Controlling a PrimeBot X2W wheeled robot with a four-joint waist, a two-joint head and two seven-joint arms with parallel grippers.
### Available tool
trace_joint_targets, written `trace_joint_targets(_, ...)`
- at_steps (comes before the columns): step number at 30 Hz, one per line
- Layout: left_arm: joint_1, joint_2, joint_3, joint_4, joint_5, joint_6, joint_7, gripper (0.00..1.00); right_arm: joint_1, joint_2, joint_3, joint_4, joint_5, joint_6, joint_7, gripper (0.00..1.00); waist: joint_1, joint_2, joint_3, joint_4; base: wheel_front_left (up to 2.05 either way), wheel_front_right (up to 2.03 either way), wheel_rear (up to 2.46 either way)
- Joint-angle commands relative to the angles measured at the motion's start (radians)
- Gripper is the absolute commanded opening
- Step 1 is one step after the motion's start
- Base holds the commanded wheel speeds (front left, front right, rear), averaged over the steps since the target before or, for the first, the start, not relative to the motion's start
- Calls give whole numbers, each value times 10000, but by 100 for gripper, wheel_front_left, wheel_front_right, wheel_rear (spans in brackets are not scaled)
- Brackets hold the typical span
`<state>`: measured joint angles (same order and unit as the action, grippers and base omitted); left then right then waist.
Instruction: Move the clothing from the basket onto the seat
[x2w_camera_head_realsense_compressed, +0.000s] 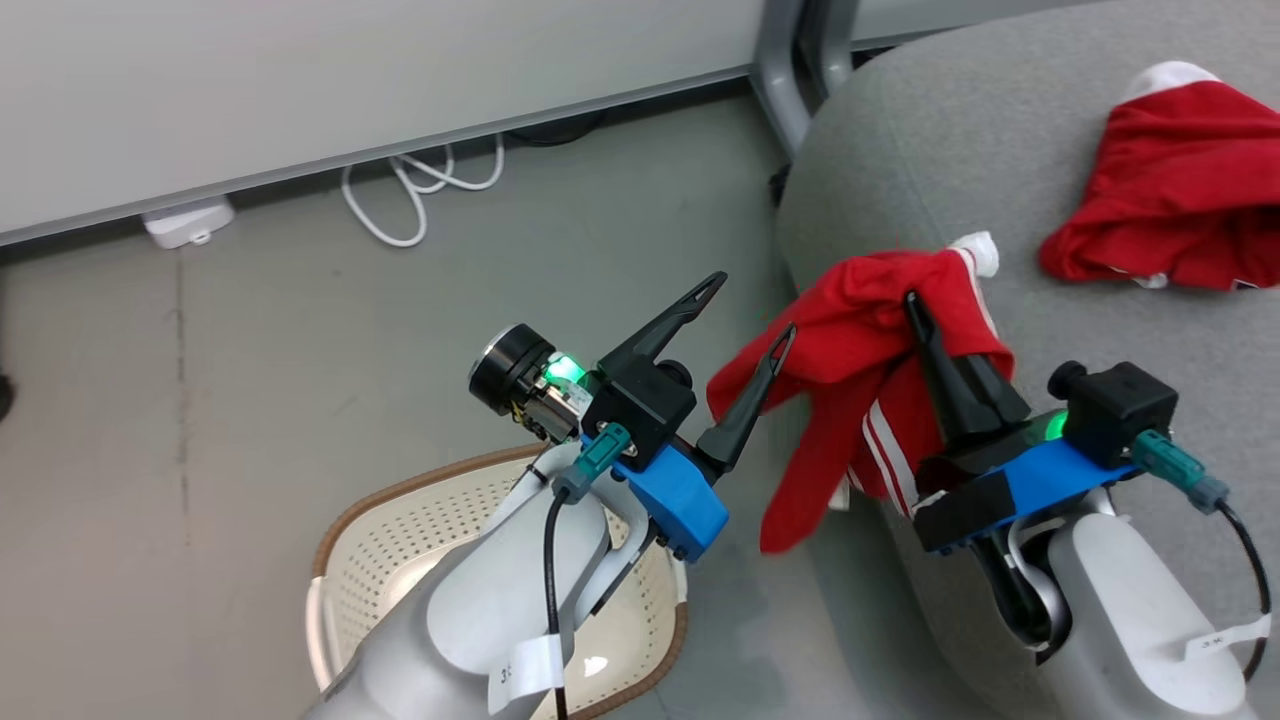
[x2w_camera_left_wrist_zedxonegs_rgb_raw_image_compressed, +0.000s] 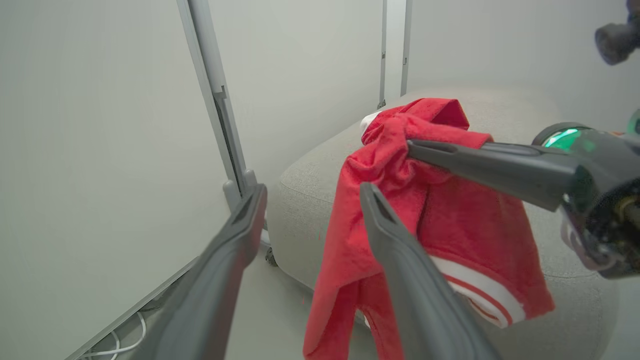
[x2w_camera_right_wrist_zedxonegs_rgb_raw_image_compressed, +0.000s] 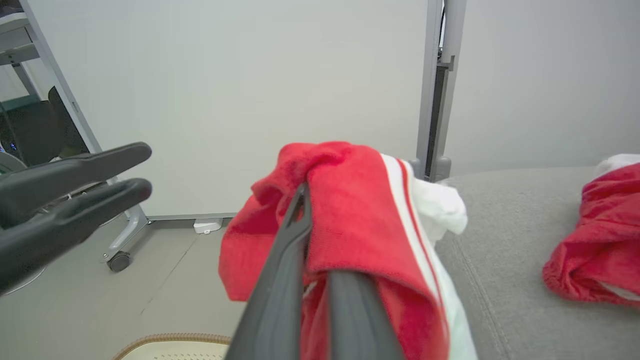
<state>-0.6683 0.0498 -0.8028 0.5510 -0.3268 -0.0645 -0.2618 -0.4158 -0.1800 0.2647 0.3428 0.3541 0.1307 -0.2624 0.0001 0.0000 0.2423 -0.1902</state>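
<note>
My right gripper (x2w_camera_head_realsense_compressed: 913, 300) is shut on a red garment with white stripes (x2w_camera_head_realsense_compressed: 850, 340), holding it bunched over the left edge of the grey seat (x2w_camera_head_realsense_compressed: 1000, 130). In the right wrist view the shut fingers (x2w_camera_right_wrist_zedxonegs_rgb_raw_image_compressed: 301, 200) pinch the cloth (x2w_camera_right_wrist_zedxonegs_rgb_raw_image_compressed: 355, 210), which drapes down past them. My left gripper (x2w_camera_head_realsense_compressed: 755, 305) is open and empty just left of the hanging garment (x2w_camera_left_wrist_zedxonegs_rgb_raw_image_compressed: 450, 225), one finger (x2w_camera_left_wrist_zedxonegs_rgb_raw_image_compressed: 380, 215) in front of it. A second red garment (x2w_camera_head_realsense_compressed: 1170, 190) lies further right on the seat (x2w_camera_right_wrist_zedxonegs_rgb_raw_image_compressed: 525, 240). The cream basket (x2w_camera_head_realsense_compressed: 400, 500) sits on the floor under my left arm, its inside mostly hidden.
A pale wall panel and a grey metal post (x2w_camera_head_realsense_compressed: 785, 60) stand behind the seat. White cables (x2w_camera_head_realsense_compressed: 410, 190) and a small white adapter (x2w_camera_head_realsense_compressed: 185, 222) lie on the grey floor by the wall. A castered frame leg (x2w_camera_right_wrist_zedxonegs_rgb_raw_image_compressed: 120, 260) stands at the left.
</note>
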Motion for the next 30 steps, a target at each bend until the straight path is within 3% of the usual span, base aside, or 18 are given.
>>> trace_joint_targets(1,-139,11,-39,33,-2,-40,-47,100,127,-57,-89,-88,-26,1,-37,0,-1,0,98,-324,0,0,0)
trace_joint_targets(9,-82,14,-429,127,-162,-106,-47,100,585,-177,-729,-445,-111,1,-37,0,-1,0,167,-977,0,0,0)
trace_joint_targets(20,-251,17,-779,231,-348,-84,-47,100,933,-194,-1150,-739,-217,1,-37,0,-1,0,177,-1112,0,0,0)
trace_joint_targets(30,-709,17,-594,283,-194,106,-47,100,-463,-371,-1429,-1286,-330,1,-37,0,-1,0,692,-920,0,0,0)
